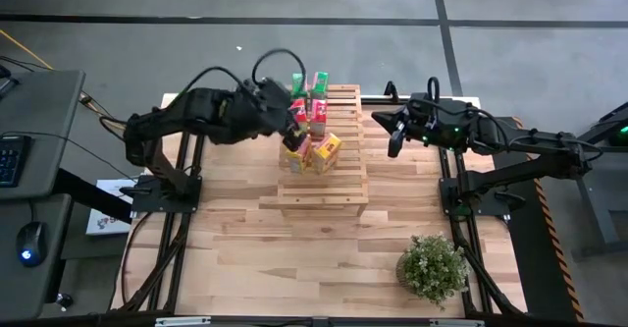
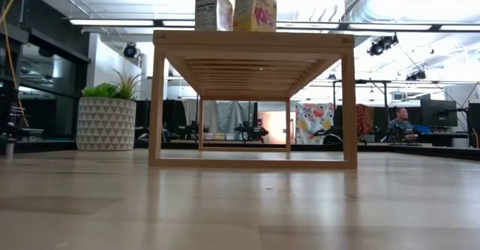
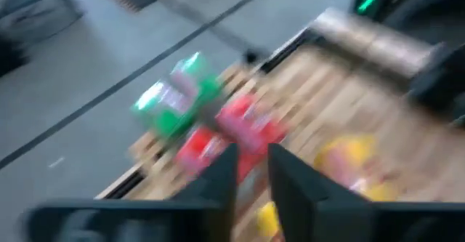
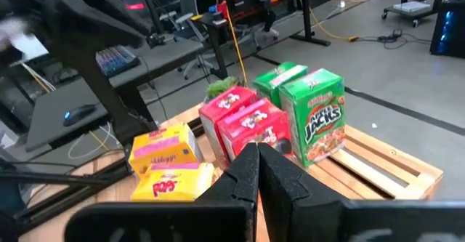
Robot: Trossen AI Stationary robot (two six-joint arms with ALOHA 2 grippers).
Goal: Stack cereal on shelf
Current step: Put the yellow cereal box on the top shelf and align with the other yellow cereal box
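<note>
six cereal boxes (image 1: 310, 121) grouped on top of the shelf (image 1: 324, 194) at its far end: green pair farthest back, red pair in the middle, yellow pair nearest. left gripper (image 1: 291, 136) hovers at the yellow boxes, fingers (image 3: 218, 180) slightly spread, holding nothing. right gripper (image 1: 395, 136) waits beside the shelf, fingers (image 4: 243, 173) pressed together. potted plant (image 1: 432, 266) on the table (image 1: 245, 239).

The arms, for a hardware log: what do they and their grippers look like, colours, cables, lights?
Both are black, jointed and tubular. The left arm carries a looping black cable above its wrist. The right arm shows small green lights near its wrist. The right gripper has two flat, dark, tapered fingers; the left gripper has the same.
</note>
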